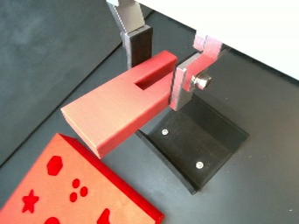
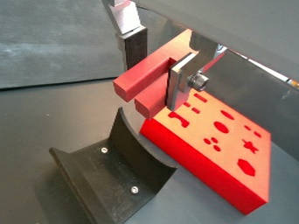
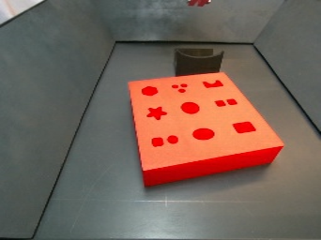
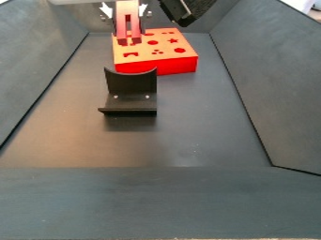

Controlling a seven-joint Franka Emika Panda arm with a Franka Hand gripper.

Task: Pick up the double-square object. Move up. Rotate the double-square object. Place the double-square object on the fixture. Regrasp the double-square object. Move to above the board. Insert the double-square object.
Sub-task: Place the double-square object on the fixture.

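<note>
Up at the wrist, the tool (image 1: 163, 79) is clenched on the small red elongated double-square object (image 1: 122, 109), silver finger plates pressing its two sides. The block's long axis runs out sideways from the pads, and below it lies the dark L-shaped fixture (image 1: 198, 140), its base plate showing two screws; the large flat red board with shaped cut-outs (image 1: 70, 188) sits just beside.

Switching to the second wrist view, the tool (image 2: 158, 74) holds the same grip on the red block (image 2: 152, 79), with the fixture (image 2: 111, 171) below and the board (image 2: 222, 149) next to it.

From a side view, the board (image 3: 201, 122) lies on the dark floor (image 3: 75, 187), the fixture (image 3: 198, 59) behind it; only a red scrap shows at the frame's upper edge, too small to read.

Over to the remaining side view: the tool (image 4: 127, 26) hangs high with the block (image 4: 127, 23), the fixture (image 4: 128, 91) nearer the camera, well below. My read: descent onto the fixture comes next, and the space around it looks open.
</note>
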